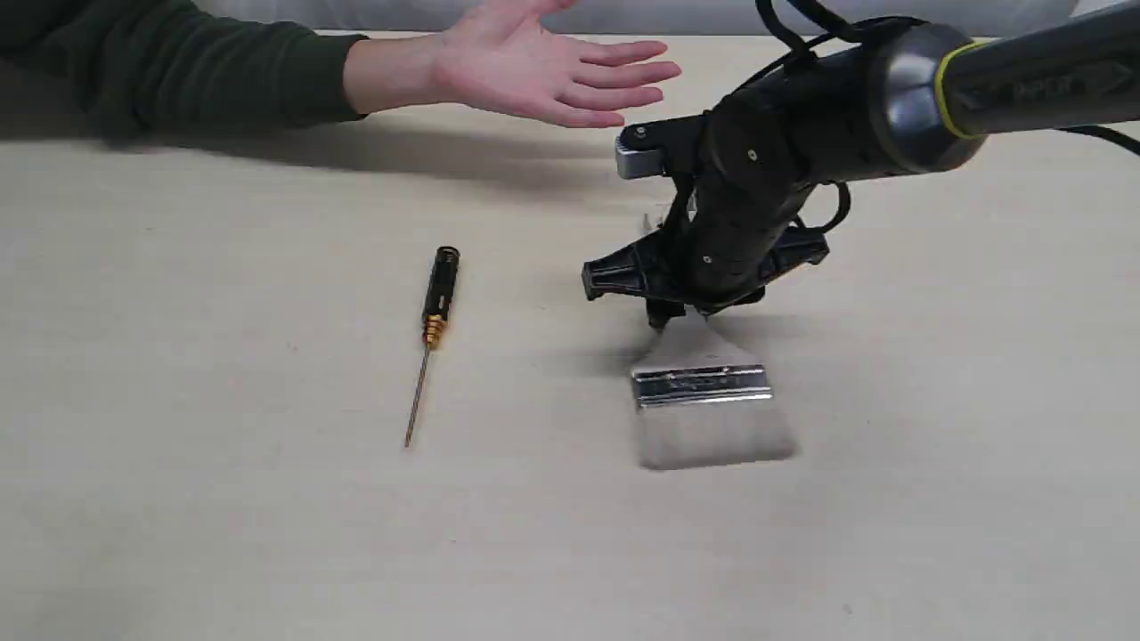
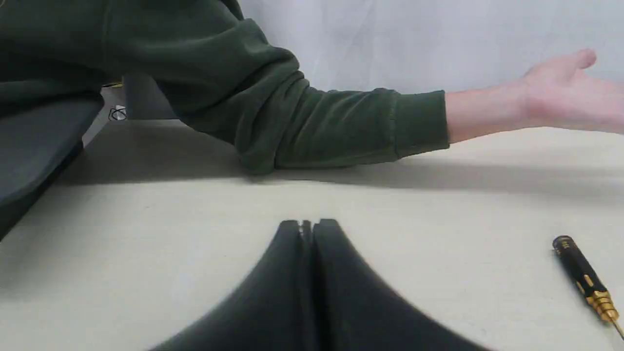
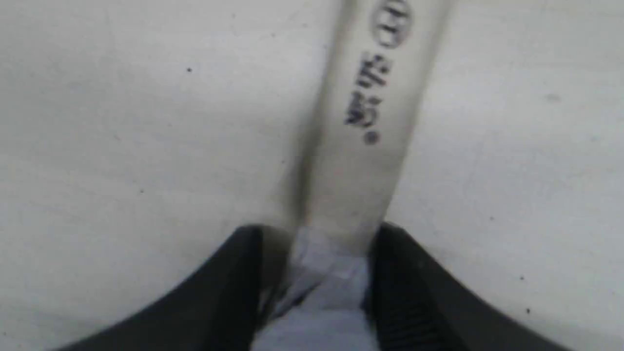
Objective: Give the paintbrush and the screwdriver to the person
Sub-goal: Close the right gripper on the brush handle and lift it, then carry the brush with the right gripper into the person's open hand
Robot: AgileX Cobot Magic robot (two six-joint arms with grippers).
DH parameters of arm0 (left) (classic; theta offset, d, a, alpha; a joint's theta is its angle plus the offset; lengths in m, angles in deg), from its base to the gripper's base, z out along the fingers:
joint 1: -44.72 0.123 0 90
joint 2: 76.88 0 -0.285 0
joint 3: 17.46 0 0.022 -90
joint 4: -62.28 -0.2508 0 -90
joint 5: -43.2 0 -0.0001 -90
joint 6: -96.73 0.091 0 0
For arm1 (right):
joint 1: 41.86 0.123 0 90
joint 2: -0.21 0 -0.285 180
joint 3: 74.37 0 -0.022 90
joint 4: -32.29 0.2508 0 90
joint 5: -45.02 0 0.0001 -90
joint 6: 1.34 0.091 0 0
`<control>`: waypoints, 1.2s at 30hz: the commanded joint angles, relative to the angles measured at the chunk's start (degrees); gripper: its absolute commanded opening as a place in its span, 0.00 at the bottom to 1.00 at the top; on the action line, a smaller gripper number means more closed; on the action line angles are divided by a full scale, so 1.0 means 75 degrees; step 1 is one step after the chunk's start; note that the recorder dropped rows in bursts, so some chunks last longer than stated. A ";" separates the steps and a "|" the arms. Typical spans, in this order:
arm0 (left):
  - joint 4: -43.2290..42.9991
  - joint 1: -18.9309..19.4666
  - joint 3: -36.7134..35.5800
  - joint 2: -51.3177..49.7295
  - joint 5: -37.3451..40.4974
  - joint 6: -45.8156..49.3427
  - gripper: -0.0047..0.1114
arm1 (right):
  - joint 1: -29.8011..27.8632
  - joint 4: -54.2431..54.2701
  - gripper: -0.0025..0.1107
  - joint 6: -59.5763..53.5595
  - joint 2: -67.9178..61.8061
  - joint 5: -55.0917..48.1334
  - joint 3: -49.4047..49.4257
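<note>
The person's hand (image 1: 543,76) hovers over the far side of the table (image 1: 178,534), spread fully open, palm up and empty, while the right gripper (image 1: 681,313) seemingly pinches the paintbrush (image 1: 704,387) by its handle at mid-table, the screwdriver (image 1: 436,303) lying well apart, untouched.

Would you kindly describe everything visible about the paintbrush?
The paintbrush lies flat on the table: pale bristles toward the exterior camera, shiny silver ferrule, light wooden handle with dark print. The right pincer straddles the handle; whether it grips is unclear.
</note>
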 commanded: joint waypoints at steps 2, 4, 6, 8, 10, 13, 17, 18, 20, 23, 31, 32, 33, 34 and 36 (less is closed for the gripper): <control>0.0035 -0.0050 -0.0015 0.0019 -0.0079 -0.0015 0.04 | 0.0001 -0.0012 0.26 -0.0073 -0.0003 -0.0317 0.0030; 0.0035 -0.0050 -0.0015 0.0019 -0.0079 -0.0015 0.04 | 0.0001 -0.0012 0.22 -0.0229 -0.0003 -0.0324 0.0030; 0.0035 -0.0050 -0.0015 0.0019 -0.0079 -0.0015 0.04 | 0.0001 -0.0118 0.17 -0.0267 -0.0003 -0.0390 0.0030; 0.0035 -0.0050 -0.0015 0.0019 -0.0079 -0.0015 0.04 | 0.0001 -0.0330 0.11 -0.0251 -0.0003 -0.0409 0.0047; 0.0035 -0.0050 -0.0015 0.0019 -0.0079 -0.0015 0.04 | -0.0015 -0.0417 0.08 -0.0214 0.0064 -0.0366 0.0128; 0.0035 -0.0050 -0.0015 0.0019 -0.0079 -0.0015 0.04 | -0.0015 -0.0560 0.07 -0.0174 0.0279 -0.0206 0.0320; 0.0035 -0.0050 -0.0015 0.0019 -0.0079 -0.0015 0.04 | -0.0015 -0.0589 0.07 -0.0143 0.0900 0.0168 0.0793; 0.0035 -0.0050 -0.0015 0.0019 -0.0079 -0.0015 0.04 | -0.0015 -0.0589 0.07 -0.0110 0.1162 0.0290 0.0986; 0.0035 -0.0050 -0.0015 0.0019 -0.0079 -0.0015 0.04 | -0.0015 -0.0589 0.07 -0.0029 0.1538 0.0533 0.1277; 0.0035 -0.0050 -0.0015 0.0019 -0.0079 -0.0015 0.04 | -0.0015 -0.0589 0.07 0.0068 0.2239 0.0997 0.1860; 0.0006 -0.0050 -0.0015 0.0019 -0.0095 -0.0015 0.04 | 0.0002 -0.0589 0.07 0.0100 0.3929 0.1651 0.2502; 0.0009 -0.0050 -0.0015 0.0019 -0.0079 -0.0015 0.04 | 0.0002 -0.0589 0.07 0.0079 0.4076 0.1742 0.2444; 0.0009 -0.0050 -0.0015 0.0019 -0.0079 -0.0015 0.04 | 0.0002 -0.0589 0.07 0.0034 0.4199 0.1802 0.2370; 0.0009 -0.0050 -0.0015 0.0019 -0.0079 -0.0015 0.04 | 0.0002 -0.0589 0.07 0.0011 0.4248 0.1843 0.2269; 0.0009 -0.0050 -0.0015 0.0019 -0.0079 -0.0015 0.04 | 0.0002 -0.0621 0.07 -0.0019 0.4262 0.1841 0.1975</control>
